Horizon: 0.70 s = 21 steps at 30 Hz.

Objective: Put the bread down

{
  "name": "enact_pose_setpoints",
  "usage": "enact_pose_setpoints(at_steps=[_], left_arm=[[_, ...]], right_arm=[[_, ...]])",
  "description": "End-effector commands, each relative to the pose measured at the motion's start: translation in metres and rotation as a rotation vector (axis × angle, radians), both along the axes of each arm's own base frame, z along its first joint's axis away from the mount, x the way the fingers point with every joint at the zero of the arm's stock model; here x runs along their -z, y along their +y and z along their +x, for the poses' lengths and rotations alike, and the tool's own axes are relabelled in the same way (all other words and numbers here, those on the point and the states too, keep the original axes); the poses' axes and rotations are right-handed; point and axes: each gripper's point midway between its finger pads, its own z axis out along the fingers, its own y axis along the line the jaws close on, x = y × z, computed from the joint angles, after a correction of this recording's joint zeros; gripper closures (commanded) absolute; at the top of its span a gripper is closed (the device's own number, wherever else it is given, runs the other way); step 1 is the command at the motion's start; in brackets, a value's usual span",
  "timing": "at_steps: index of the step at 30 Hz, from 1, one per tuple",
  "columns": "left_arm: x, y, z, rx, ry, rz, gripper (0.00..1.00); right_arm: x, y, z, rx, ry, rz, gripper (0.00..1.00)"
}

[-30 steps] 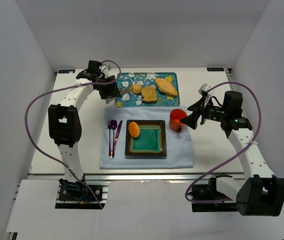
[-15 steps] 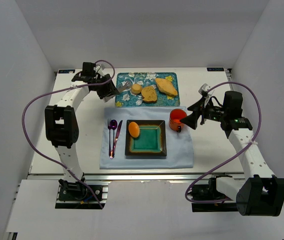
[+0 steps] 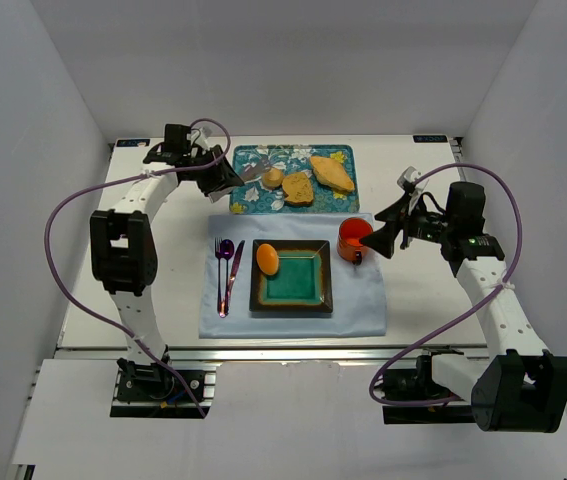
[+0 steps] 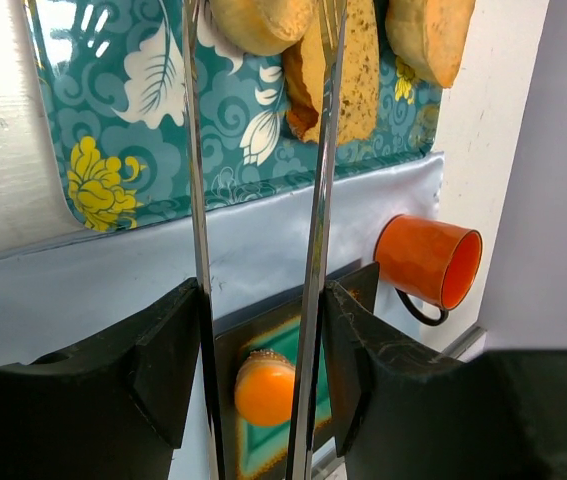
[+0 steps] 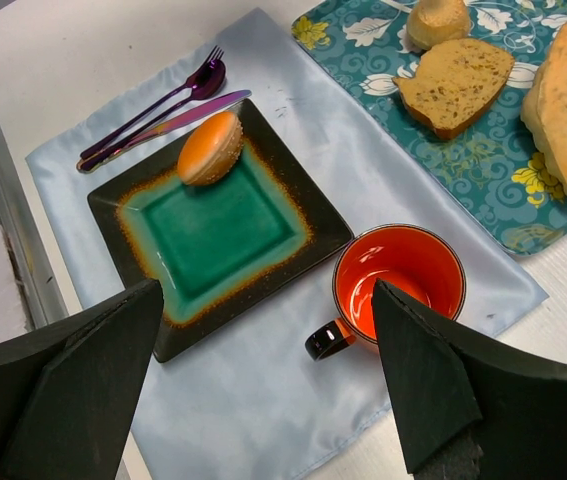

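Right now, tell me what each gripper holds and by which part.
The left gripper grips metal tongs by their handle end, tips flanking the round bun. The right gripper is open and empty.

White table [image 3: 178, 280]; plain pale grey walls [image 3: 283, 60] on three sides; bright, even light.

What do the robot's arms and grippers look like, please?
The left arm and right arm have white links with boxy black joints, and a purple cable loops along each. The left gripper and right gripper have black, wedge-shaped fingers.
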Motion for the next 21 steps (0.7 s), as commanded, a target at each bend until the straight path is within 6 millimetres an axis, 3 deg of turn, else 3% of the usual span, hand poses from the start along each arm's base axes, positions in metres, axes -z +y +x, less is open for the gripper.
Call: enact_pose_setpoints(at_steps=[1, 10, 15, 21], left_arm=[[-0.008, -0.008, 0.0, 0.036, -0.019, -0.03, 0.41], [0.011, -0.01, -0.005, 0.055, 0.022, 0.004, 0.41], [0.013, -0.018, -0.006, 0.084, 0.027, -0.019, 0.47], [0.016, -0.024, -0.009, 0.102, 0.036, -0.05, 0.73]], right_arm=[[-0.012, -0.001, 0.007, 0.013, -0.05, 0.004, 0.11], [-0.02, -0.002, 0.022, 0.055, -0.039, 0.027, 0.11], [-0.02, -0.003, 0.022, 0.059, -0.038, 0.025, 0.11], [-0.02, -0.004, 0.022, 0.064, -0.041, 0.021, 0.11]])
